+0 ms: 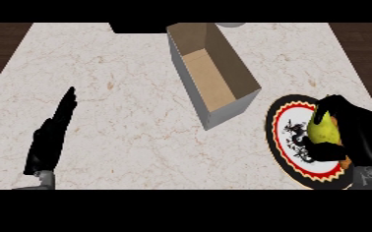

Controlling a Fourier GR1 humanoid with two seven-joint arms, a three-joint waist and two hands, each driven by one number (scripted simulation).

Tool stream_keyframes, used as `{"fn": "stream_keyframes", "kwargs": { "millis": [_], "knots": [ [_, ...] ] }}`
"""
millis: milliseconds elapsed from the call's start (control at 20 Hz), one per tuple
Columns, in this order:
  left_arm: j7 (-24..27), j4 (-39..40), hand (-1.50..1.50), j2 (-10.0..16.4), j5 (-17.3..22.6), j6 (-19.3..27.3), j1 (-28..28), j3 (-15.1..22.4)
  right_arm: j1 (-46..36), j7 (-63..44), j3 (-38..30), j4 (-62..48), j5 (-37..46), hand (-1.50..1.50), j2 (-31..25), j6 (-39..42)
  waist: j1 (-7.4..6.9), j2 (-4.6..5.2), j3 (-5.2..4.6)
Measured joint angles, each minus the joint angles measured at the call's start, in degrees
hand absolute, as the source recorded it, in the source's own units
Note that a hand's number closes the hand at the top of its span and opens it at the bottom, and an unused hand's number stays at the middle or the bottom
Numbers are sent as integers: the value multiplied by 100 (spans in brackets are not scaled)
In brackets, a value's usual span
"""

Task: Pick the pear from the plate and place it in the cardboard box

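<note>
A yellow-green pear (324, 129) lies on a round plate (288, 136) with a black and red patterned rim at the lower right of the counter. My right hand (352, 128) is curled round the pear, fingers above it and thumb below it, hiding part of the fruit. The open cardboard box (212, 72) stands up and left of the plate, its long side running away from me, its near corner close to the plate's rim. My left hand (51, 135) rests open at the lower left, fingers straight and pointing up.
A dark object (138, 27) sits at the counter's far edge beside the box's far end. A grey rounded thing (231, 24) shows just behind the box. Wooden floor (13, 39) lies beyond the counter's left and right edges.
</note>
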State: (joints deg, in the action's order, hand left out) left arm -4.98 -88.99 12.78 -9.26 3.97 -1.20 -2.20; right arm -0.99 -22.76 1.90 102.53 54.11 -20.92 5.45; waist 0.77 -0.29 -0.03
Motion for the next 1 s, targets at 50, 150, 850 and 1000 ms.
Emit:
{"fn": "stream_keyframes", "kwargs": {
  "millis": [50,150,850,1000],
  "knots": [
    [-30,-12,0,26,5,-25,7,-10,-71,55,-41,203,-164,150,51,-2,-4,-2,1],
    [-59,-40,0,21,38,-57,9,-13,-253,161,-111,518,-505,150,178,-2,-25,-1,2],
    [-47,-22,0,-115,-84,-91,95,-10,-2457,-662,83,719,-1179,150,857,597,-119,27,-1],
    [-115,-110,0,-137,-114,-112,105,10,-3112,-1000,246,203,-966,150,1087,626,-138,30,-1]
  ]
}}
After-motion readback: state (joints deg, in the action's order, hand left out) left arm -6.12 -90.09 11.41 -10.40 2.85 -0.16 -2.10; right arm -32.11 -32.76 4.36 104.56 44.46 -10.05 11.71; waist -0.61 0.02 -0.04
